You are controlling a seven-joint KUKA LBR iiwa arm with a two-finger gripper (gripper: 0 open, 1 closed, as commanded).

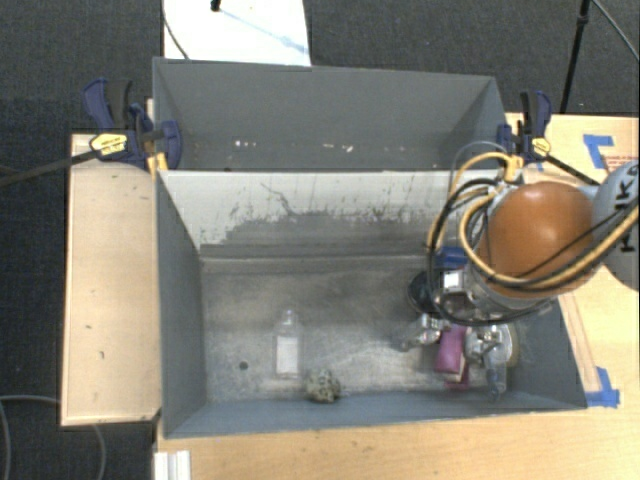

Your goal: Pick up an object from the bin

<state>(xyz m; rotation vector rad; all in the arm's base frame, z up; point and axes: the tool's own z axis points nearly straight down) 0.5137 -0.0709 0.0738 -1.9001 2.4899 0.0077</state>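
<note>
A robotics lab: a cabled robot arm [530,230] reaches into a grey metal bin [180,298], with dark carpet [40,48] around and loose cables [45,165] trailing over it.

Left and centre wide open, right front corner jammed

Plenty of bare floor here: the bin [180,298] is clear along its back wall and down the whole left side, easy passage from above. Toward the front, a small clear bottle [287,344] sits left of centre, and a grey-brown lump [322,387] lies just beside the front wall, near the bottle but apart, with a slim lane between them. A broad free stretch follows to their right. Then it gets tight: the arm's orange cover [535,230] hangs over the right side wall, the gripper [478,360] is low there, and a purple block [450,350] sits right against it.
</note>
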